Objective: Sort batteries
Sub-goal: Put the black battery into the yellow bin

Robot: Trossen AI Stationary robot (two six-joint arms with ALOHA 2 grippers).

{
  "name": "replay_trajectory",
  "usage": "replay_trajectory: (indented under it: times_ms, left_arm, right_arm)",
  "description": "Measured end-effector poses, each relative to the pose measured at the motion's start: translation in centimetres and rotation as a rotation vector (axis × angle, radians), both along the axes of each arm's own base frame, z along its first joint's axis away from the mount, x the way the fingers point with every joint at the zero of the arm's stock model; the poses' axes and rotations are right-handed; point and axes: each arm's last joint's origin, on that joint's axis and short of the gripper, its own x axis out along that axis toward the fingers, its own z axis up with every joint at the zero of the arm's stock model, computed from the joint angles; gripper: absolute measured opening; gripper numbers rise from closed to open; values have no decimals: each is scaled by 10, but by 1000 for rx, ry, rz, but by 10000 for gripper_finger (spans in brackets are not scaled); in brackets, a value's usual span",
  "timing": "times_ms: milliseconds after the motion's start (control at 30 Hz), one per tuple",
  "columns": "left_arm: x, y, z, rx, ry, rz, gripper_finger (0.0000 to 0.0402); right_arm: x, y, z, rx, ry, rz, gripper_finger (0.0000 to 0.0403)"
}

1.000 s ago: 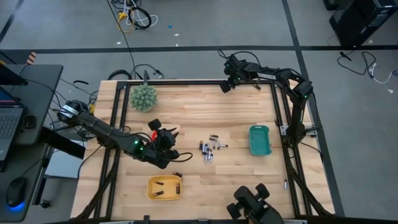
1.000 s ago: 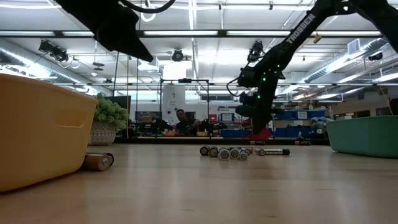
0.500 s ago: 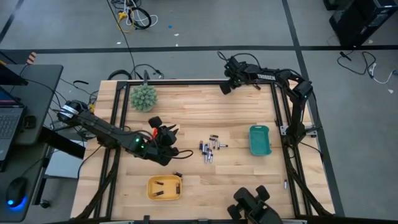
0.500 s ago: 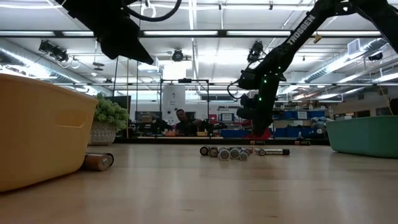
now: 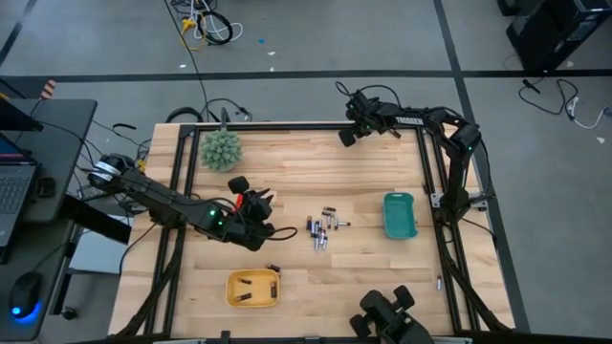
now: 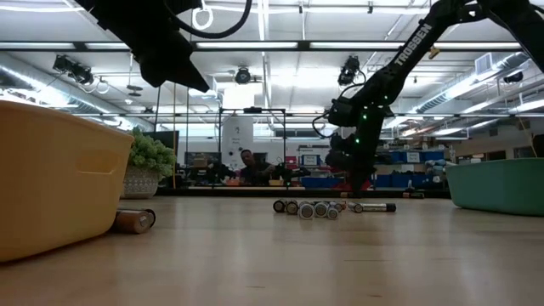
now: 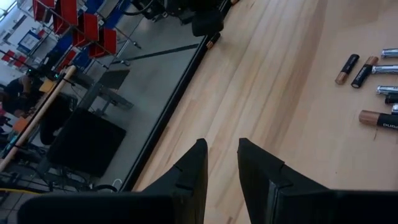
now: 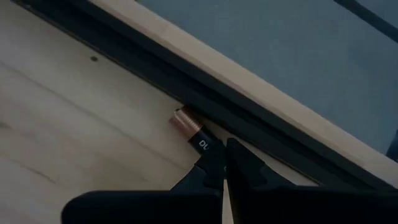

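Observation:
Several batteries point(image 5: 323, 230) lie in a loose cluster at the table's middle, also visible in the low view point(image 6: 316, 207) and the left wrist view point(image 7: 356, 67). One more battery point(image 8: 188, 126), copper-capped, lies along the dark rail at the far edge. My right gripper point(image 8: 225, 152) is shut, its tips at that battery's dark end; in the high view it point(image 5: 346, 137) is at the far edge. My left gripper point(image 5: 262, 201) hovers left of the cluster. It is open and empty point(image 7: 221, 158). My right gripper comes slanting down from above with shut fingers point(image 8: 239, 163) at the dark end point(image 8: 204, 144) of the battery, which lies flat against the rail. I cannot tell whether the tips touch it.
A yellow tray point(image 5: 252, 289) holding some batteries stands near the front, with one battery point(image 5: 273, 268) beside it on the table. A teal tray point(image 5: 399, 216) stands at the right. A potted green plant point(image 5: 221, 150) sits at the far left. A dark frame rail point(image 8: 205, 93) borders the far edge.

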Motion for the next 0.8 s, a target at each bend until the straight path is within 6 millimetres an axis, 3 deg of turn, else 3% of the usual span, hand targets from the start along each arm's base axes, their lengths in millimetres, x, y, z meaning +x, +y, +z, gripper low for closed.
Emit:
replay_trajectory:
  times_ms: [533, 800]
  left_arm:
    - [0, 0, 0, -5, -3, 0, 85]
    - [0, 0, 0, -10, -9, 2, 85]
  right_arm:
    - [9, 16, 0, 33, 10, 130, 5]
    - [6, 10, 12, -32, -4, 174, 5]
